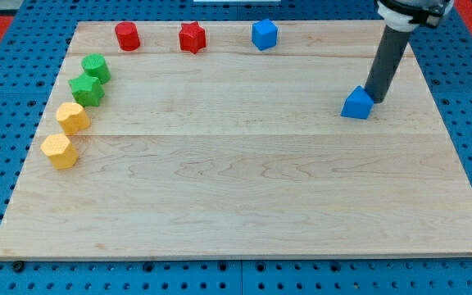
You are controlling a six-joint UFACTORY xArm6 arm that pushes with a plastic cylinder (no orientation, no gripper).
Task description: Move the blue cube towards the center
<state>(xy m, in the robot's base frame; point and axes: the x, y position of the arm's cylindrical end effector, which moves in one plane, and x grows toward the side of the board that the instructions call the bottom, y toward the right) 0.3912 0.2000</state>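
A blue block [356, 103], which looks like a triangular prism, lies at the board's right, above mid-height. My tip [375, 100] stands just to its right, touching or nearly touching its upper right side. A second blue block [264, 34], blocky and angular, lies near the top edge, right of the middle. The second of the two is the cube. The dark rod rises from the tip toward the view's top right.
A red cylinder [127, 36] and a red star [192, 37] lie along the top edge. Two green blocks [96, 67] [86, 88] and two yellow blocks [72, 118] [59, 151] line the left edge. The wooden board [244, 205] sits on a blue surface.
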